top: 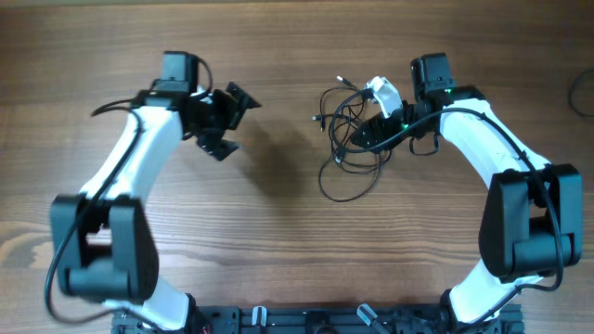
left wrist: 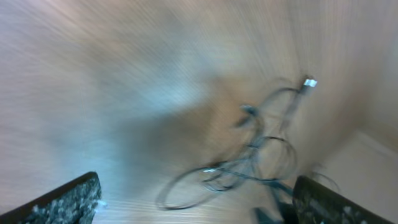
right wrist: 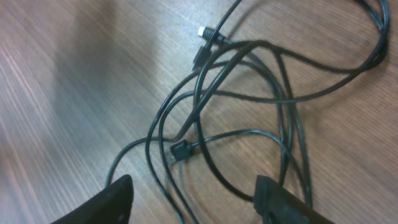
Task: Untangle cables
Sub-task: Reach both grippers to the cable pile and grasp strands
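The cables (top: 348, 139) lie as one tangled bundle of thin black cords on the wooden table right of centre, with a loop trailing toward the front. My right gripper (top: 368, 130) is open just above the bundle's right side. In the right wrist view its fingers (right wrist: 193, 202) straddle several strands (right wrist: 249, 112), and small plug ends (right wrist: 205, 38) show. My left gripper (top: 225, 121) is open and empty, well left of the bundle. The left wrist view is blurred and shows the cables (left wrist: 249, 162) ahead of the open fingers (left wrist: 196, 205).
The wooden table (top: 278, 232) carries the two arms' bases at the front edge. Another dark cord (top: 582, 93) shows at the far right edge.
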Robot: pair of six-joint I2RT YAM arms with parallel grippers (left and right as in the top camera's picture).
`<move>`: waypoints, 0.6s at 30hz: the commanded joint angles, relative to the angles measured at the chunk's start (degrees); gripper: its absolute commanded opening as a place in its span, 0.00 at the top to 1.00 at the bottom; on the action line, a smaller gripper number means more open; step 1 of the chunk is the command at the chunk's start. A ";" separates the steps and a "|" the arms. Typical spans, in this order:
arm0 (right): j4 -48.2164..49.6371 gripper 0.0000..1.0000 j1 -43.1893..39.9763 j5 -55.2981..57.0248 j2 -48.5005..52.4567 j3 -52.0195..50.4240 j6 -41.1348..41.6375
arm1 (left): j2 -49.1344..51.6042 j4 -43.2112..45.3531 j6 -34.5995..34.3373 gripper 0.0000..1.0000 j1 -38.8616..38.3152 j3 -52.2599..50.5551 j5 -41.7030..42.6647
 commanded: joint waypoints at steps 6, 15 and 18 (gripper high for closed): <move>2.08 0.77 0.87 -0.07 5.25 -0.55 -1.03 | -21.92 -11.54 7.61 0.00 -6.67 0.07 -26.73; -1.70 0.96 -2.16 -11.19 -5.68 -0.04 7.91 | -20.65 -4.50 7.41 0.00 -8.79 0.04 -19.54; -3.08 0.95 -2.14 -6.08 -7.76 -0.04 7.82 | -16.83 -3.54 7.41 0.00 -12.26 0.04 -19.61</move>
